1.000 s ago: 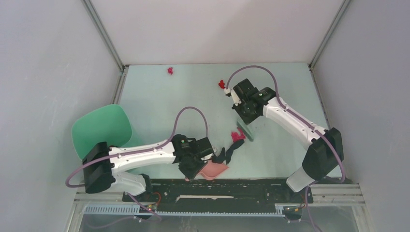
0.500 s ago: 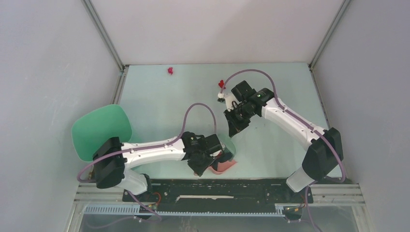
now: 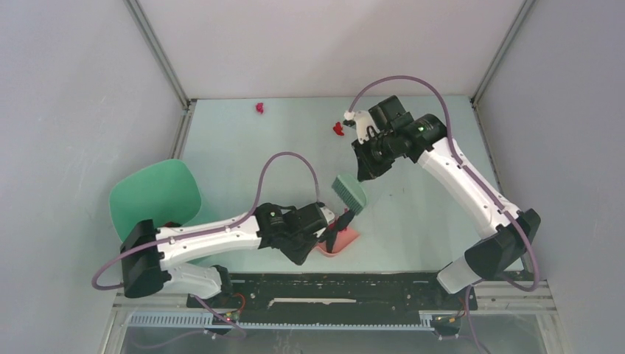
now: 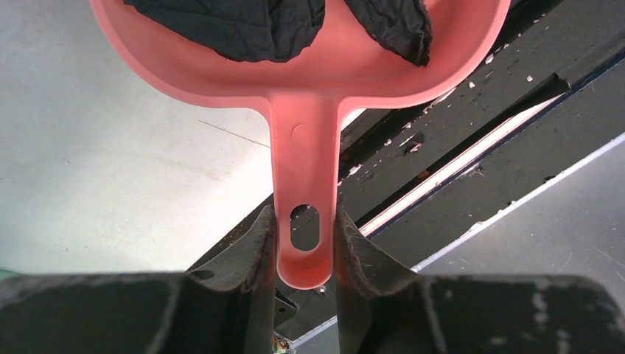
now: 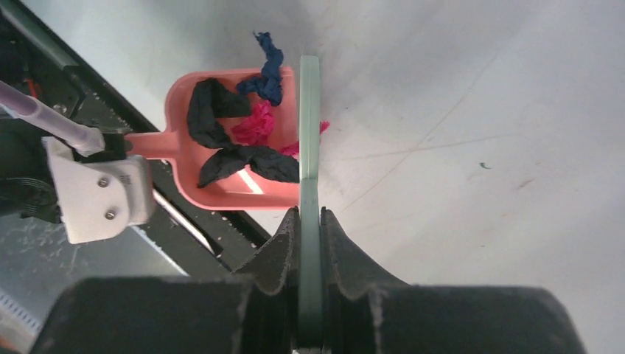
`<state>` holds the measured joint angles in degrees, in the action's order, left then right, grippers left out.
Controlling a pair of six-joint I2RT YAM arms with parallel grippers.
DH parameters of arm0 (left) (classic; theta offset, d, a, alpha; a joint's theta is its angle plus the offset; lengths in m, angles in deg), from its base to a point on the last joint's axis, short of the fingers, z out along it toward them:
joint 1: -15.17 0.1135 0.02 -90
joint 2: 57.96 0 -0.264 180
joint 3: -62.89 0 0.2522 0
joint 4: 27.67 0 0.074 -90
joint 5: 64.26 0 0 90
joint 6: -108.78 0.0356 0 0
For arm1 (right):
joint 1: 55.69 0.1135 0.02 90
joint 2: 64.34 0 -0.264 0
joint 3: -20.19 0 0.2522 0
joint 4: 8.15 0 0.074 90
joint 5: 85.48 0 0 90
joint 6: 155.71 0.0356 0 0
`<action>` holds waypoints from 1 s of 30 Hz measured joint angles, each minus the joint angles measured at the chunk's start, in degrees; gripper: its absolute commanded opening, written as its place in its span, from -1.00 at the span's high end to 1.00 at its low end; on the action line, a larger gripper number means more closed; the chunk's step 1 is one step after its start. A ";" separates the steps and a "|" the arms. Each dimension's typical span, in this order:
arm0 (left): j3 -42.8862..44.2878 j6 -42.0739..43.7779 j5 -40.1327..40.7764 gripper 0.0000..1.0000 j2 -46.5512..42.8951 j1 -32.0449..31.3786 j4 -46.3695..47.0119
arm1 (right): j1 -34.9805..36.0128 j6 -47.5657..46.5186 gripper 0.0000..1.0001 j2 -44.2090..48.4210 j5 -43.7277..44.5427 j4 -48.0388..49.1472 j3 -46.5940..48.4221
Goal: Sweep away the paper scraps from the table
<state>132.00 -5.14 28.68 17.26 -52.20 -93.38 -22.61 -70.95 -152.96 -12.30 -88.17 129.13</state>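
Note:
My left gripper (image 3: 322, 230) (image 4: 304, 217) is shut on the handle of the pink dustpan (image 3: 348, 238) (image 4: 304, 110), low near the table's (image 3: 243, 162) front edge. Black paper scraps (image 4: 243, 26) lie in the pan. The right wrist view shows black (image 5: 210, 110), magenta (image 5: 254, 125) and dark blue (image 5: 269, 63) scraps in the dustpan (image 5: 173, 140). My right gripper (image 3: 362, 169) (image 5: 308, 214) is shut on the green brush (image 3: 348, 193) (image 5: 309, 133), its head hanging at the pan's mouth. Two red scraps (image 3: 259, 108) (image 3: 338, 128) lie far back on the table.
A darker green round bin (image 3: 155, 195) stands off the table's left side beside the left arm. A black metal rail (image 3: 354, 287) (image 4: 472, 169) runs along the front edge just under the dustpan. Grey walls close in the table on three sides.
The scraps that lay by the pan now sit inside it. The left arm shifted the dustpan slightly back. The right arm pulled the brush left toward the pan, then its wrist rose and swung back.

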 measured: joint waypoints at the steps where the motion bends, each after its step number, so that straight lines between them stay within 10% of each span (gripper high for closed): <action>1: -0.48 -0.20 0.17 1.00 -0.92 0.00 0.15 | -0.02 -0.33 1.00 0.44 1.18 -0.02 0.57; 18: -7.76 -3.21 1.95 0.99 -6.16 0.00 1.42 | -4.13 -3.26 1.00 0.72 11.54 5.01 -8.37; 30: -7.54 -4.48 0.92 0.57 0.98 0.00 1.99 | 0.55 -2.54 1.00 -4.85 10.49 11.89 -13.25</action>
<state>124.46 -9.62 29.60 18.24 -52.20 -91.39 -22.07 -73.49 -157.81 -1.81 -76.28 115.88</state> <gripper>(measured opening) 0.302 0.144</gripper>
